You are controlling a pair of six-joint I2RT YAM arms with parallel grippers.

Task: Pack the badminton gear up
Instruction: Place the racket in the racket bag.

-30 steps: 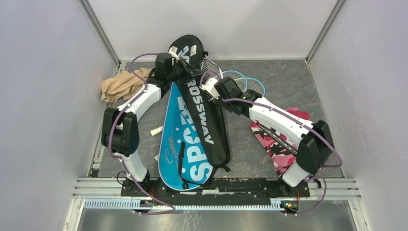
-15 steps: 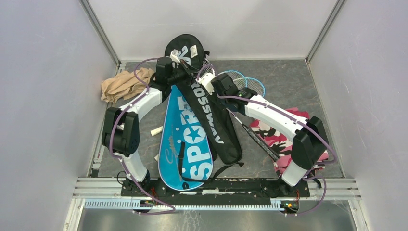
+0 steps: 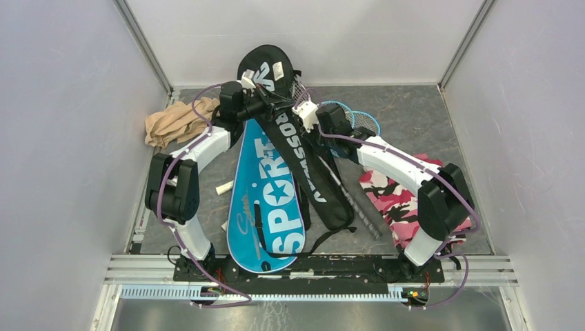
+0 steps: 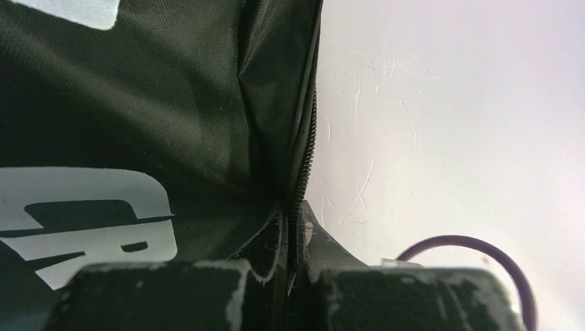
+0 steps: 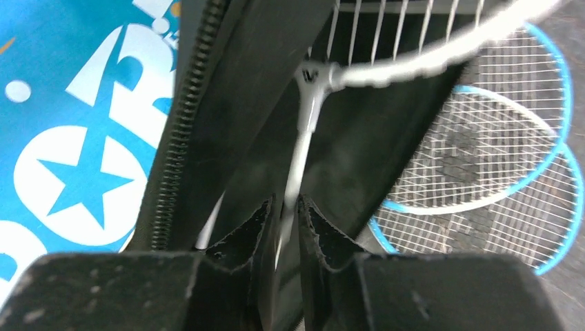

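at the 12 o'clock end of the table (image 3: 428, 117), the black "crossway" cover (image 3: 303, 165) has its rounded head propped against the back wall, and its long body runs down toward 5 o'clock. it lies across the blue "sport" cover (image 3: 265, 200), which stretches from the middle of the table to 6 o'clock, close to the arm bases. the left end effector (image 4: 293, 224) is clamped together on the black cover's edge right at the zipper, the fabric pinched between its fingers (image 4: 265, 241). the right end effector (image 5: 286, 210) sits just to the 3 o'clock side of it, with the thin shaft of the silver racket (image 5: 303, 131) running between its fingertips just below the strung head. the gap there is very narrow, and i cannot tell whether the pads press on the shaft or merely flank it. the silver head lies at the mouth of the black cover, and the racket's dark handle sticks out toward 5 o'clock, beside the cover's lower end. two blue-framed rackets (image 5: 483, 158) lie overlapping on the table at about 1 o'clock, just beyond the right wrist. a tan cloth bundle (image 3: 172, 121) sits at 10 o'clock by the left wall, and a pink camouflage cloth (image 3: 400, 200) lies at 4 o'clock under the right arm
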